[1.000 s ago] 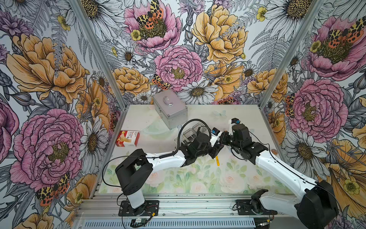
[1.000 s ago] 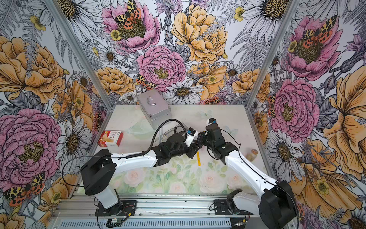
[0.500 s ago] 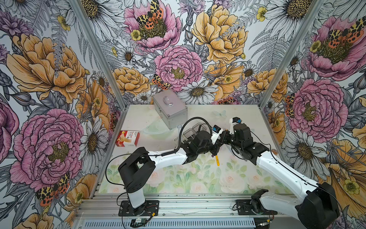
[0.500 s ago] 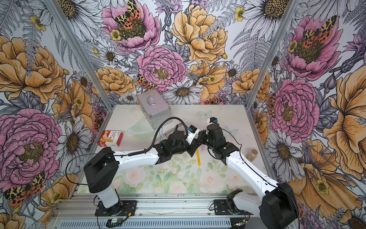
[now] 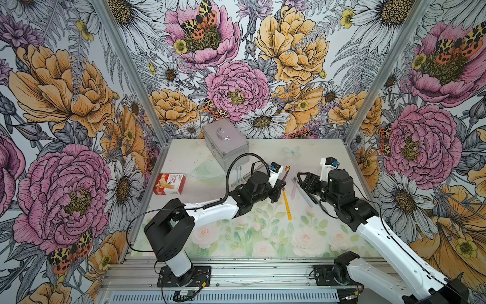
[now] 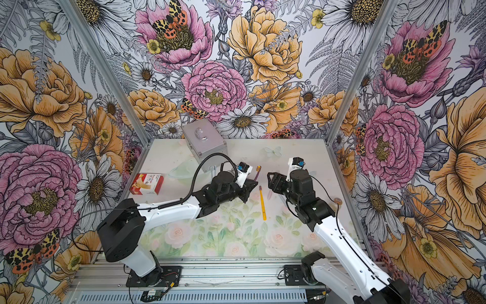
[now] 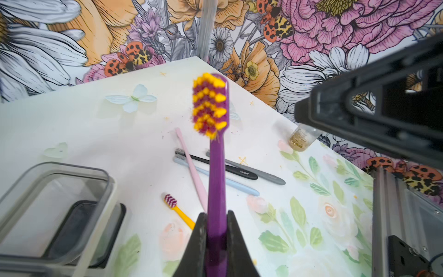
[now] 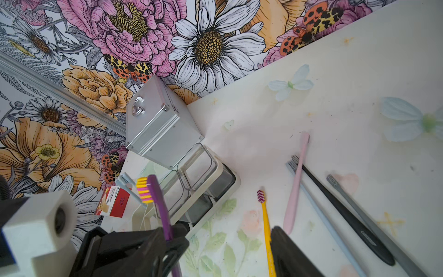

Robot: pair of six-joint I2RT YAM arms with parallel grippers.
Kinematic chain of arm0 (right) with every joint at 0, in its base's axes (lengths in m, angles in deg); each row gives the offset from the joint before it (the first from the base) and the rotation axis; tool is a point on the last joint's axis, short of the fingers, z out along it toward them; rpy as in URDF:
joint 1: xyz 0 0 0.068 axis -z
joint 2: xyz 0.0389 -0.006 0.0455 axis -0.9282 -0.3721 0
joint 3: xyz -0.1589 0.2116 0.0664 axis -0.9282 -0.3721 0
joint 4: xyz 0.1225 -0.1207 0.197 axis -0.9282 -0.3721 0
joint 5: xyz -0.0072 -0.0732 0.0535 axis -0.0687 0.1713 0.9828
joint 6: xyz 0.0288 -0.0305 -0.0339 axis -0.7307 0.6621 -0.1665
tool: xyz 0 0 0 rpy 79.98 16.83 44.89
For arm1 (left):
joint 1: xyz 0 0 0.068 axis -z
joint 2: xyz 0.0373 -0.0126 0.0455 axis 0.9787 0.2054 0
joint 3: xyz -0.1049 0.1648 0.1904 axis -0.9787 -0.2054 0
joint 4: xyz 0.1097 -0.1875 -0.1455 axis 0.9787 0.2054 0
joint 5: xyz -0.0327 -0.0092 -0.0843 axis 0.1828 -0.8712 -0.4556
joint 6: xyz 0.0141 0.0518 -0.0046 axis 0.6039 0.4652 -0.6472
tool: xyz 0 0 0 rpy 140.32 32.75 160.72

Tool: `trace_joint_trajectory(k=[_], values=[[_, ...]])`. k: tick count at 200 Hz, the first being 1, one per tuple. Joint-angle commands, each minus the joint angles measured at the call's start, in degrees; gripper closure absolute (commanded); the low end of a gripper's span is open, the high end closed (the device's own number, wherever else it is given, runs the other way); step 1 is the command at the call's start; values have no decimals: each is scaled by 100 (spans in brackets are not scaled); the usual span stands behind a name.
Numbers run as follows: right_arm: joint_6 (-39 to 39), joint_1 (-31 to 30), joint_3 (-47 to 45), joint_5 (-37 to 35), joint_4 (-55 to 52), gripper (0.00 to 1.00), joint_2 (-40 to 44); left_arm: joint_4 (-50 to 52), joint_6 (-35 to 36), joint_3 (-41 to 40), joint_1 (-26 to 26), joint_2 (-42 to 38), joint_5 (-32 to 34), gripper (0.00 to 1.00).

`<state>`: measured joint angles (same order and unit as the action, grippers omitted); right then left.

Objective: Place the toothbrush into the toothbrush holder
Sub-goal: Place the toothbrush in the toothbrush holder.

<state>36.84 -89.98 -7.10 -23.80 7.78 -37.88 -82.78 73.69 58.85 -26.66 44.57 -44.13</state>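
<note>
My left gripper [image 7: 217, 215] is shut on the handle of a purple toothbrush [image 7: 215, 153] with yellow and magenta bristles, holding it above the table, head up [image 5: 287, 168]. The toothbrush holder [image 8: 217, 172], a white caddy with clear cups on a black base, stands just beside the left gripper [image 5: 278, 185]; one clear cup [image 7: 109, 189] shows in the left wrist view. The left arm covers most of the holder in both top views. My right gripper [image 5: 302, 181] stands open and holds nothing, a short way right of the brush.
A yellow toothbrush [image 5: 286, 204] lies on the table between the grippers. Pink [image 8: 297, 182], pale blue, black [image 8: 345, 211] and grey brushes lie under the right gripper. A silver case [image 5: 225, 143] stands at the back, a red box [image 5: 169, 183] at the left, a small bottle [image 7: 300, 139] by the right wall.
The left gripper has shut on the purple toothbrush. The right gripper, shut and close against it before, has opened and drawn back to the right.
</note>
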Motion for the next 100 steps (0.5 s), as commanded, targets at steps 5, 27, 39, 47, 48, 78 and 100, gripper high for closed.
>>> trace_joint_trajectory(k=[5,27,39,47,48,78,100], values=[[161,65,-64,-81,-270,29,44,-343,668,-457,77,-1049,885,100],[206,90,-126,-18,-273,29,-24,-930,1185,-1097,178,-1743,1739,100],[224,95,-139,20,-272,30,-67,-1311,1436,-1423,188,-2034,2164,100],[244,102,-136,45,-273,30,-90,-1571,1602,-1666,171,-2182,2433,100],[247,105,-140,52,-273,30,-94,-1604,1612,-1692,179,-2200,2464,100],[294,115,-157,89,-273,29,-99,-2821,2047,-2429,81,-2398,3167,100],[320,113,-138,129,-269,30,-93,-3524,2270,-2667,-30,-2192,3385,100]])
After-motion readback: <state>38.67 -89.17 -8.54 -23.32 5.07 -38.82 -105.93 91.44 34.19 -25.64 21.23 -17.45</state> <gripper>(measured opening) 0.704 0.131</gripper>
